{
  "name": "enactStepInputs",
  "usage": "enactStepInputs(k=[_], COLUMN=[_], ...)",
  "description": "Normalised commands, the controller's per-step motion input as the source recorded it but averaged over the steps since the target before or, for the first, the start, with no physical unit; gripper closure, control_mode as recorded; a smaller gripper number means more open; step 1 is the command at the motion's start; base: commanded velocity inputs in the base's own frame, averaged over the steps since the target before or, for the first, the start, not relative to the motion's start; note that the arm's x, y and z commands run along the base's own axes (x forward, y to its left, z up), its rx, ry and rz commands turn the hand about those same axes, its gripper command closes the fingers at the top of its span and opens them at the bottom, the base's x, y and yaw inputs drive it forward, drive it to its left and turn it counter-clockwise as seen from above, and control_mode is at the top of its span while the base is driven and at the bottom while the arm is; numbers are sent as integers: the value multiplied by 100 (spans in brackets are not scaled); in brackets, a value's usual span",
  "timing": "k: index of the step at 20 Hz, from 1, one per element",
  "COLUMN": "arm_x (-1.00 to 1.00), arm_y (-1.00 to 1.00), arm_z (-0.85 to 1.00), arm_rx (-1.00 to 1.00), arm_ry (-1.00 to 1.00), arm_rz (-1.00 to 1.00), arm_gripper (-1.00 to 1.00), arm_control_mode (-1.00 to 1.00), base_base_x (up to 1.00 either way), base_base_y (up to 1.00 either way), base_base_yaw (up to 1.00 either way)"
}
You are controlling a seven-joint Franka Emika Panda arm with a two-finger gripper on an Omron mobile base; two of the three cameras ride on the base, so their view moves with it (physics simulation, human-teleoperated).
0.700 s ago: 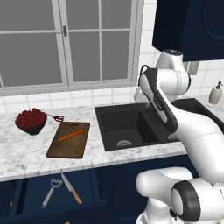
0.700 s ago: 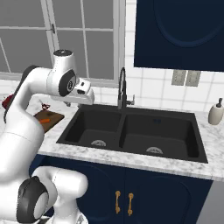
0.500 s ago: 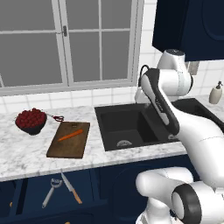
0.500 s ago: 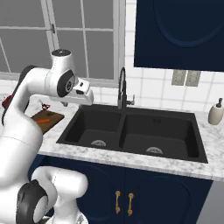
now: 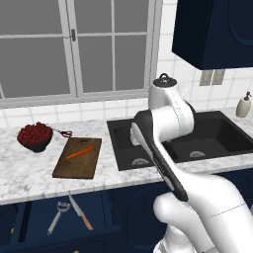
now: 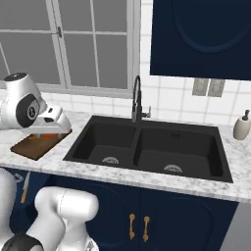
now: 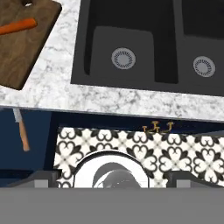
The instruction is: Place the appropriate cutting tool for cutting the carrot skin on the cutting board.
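Arm's swung a good deal since 0.7 s ago: hand moved left, away from the sink [image 5: 183, 143], base and scene stay put. Gripper hangs high over the counter edge, looking down; fingertips barely peek in hand view, so can't tell if they're apart or closed. Nothing seems to be held.

Peeler [image 5: 56, 218] lies in the open drawer below the counter, left of the knife [image 5: 80, 213] w/ orange-brown handle; just beside it, maybe touching near the heads. Cutting board [image 5: 77, 158] sits on the marble w/ carrot [image 5: 79, 153] on it, bowl of red fruit [image 5: 35, 137] to its left.

Step in hand: reach down-left to the drawer. To do it well, I reckon: come straight down over the peeler's slim shaft, fingers across it, clear of the knife, and mind the counter lip on the way.
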Motion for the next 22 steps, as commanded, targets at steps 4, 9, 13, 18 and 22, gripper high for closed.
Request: enactStepInputs(k=[4, 9, 13, 18, 22], arm_x=[-48, -11, 0, -6, 5], arm_y=[100, 98, 93, 47, 50], arm_z=[-48, -39, -33, -57, -58], arm_rx=[-10, -10, -9, 0, 5], arm_ry=[6, 16, 21, 16, 13], arm_rz=[0, 0, 0, 4, 0], arm_gripper=[-100, -100, -100, -100, -100], arm_control_mode=[-100, -100, -100, -100, -100], base_base_x=[0, 0, 0, 0, 0], base_base_y=[0, 0, 0, 0, 0], base_base_yaw=[0, 0, 0, 0, 0])
